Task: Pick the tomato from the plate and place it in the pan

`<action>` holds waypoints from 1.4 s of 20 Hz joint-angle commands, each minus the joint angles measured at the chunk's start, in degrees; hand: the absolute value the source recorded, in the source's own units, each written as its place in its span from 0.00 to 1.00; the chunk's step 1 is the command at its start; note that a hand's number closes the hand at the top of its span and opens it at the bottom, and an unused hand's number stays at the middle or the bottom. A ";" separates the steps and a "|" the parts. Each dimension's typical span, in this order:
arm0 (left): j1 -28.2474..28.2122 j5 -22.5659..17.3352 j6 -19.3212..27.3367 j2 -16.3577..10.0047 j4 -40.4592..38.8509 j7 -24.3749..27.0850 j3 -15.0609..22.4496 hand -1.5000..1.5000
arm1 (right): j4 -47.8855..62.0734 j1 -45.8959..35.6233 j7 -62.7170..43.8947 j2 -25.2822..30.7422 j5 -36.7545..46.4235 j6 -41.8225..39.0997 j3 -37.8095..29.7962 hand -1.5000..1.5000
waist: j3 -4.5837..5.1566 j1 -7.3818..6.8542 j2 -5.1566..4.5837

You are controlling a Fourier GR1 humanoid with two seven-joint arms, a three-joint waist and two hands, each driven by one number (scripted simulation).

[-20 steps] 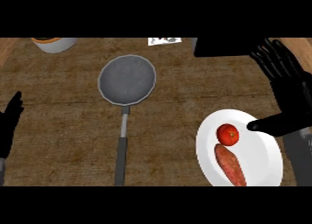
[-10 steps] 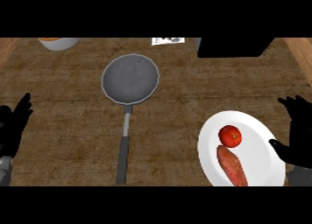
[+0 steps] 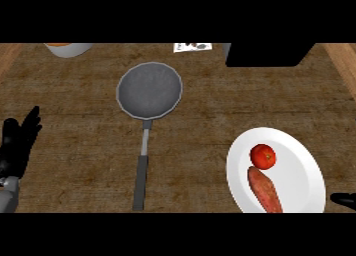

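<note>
A red tomato (image 3: 264,156) lies on the white plate (image 3: 299,167) at the lower right, just above an orange-brown sweet potato (image 3: 264,191). The grey pan (image 3: 150,91) lies empty at the upper middle, its long handle (image 3: 142,172) pointing toward me. Of my right hand (image 3: 351,199) only the thumb shows at the lower right corner and a fingertip at the right edge; they are spread wide, beside the plate and apart from the tomato. My left hand (image 3: 15,146) rests open at the left edge, fingers up, holding nothing.
A pale bowl (image 3: 66,48) with orange contents sits at the top left. A black block (image 3: 269,54) stands at the top right, with a small printed card (image 3: 194,47) beside it. Wooden borders run along both sides of the counter.
My right hand has drawn back to the right and down, from above the plate's edge to almost out of view. The left hand has hardly moved.
</note>
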State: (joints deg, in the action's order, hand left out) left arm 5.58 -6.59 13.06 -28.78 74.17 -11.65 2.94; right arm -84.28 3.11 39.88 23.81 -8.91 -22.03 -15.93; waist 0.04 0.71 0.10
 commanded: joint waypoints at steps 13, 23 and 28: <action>0.78 1.31 -2.28 0.27 -2.43 0.30 -1.33 0.50 | -21.40 0.41 -27.36 8.95 32.31 6.58 14.65 0.00 | 0.01 -0.88 -0.15; 0.72 5.21 -1.40 3.20 1.42 -1.74 -2.21 0.50 | -18.74 1.64 -32.53 -0.22 47.72 9.69 25.26 0.00 | -0.06 -0.89 -0.07; 3.83 5.39 -4.12 3.58 -2.19 -1.88 -5.03 0.50 | -14.09 2.61 -27.27 2.74 49.24 8.89 20.28 0.00 | -0.05 -0.54 -0.13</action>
State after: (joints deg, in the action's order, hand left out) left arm 7.24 -2.31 9.71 -25.63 74.51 -14.08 -0.81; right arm -102.69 5.18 8.96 25.87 37.27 -14.26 5.34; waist 0.00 0.01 0.02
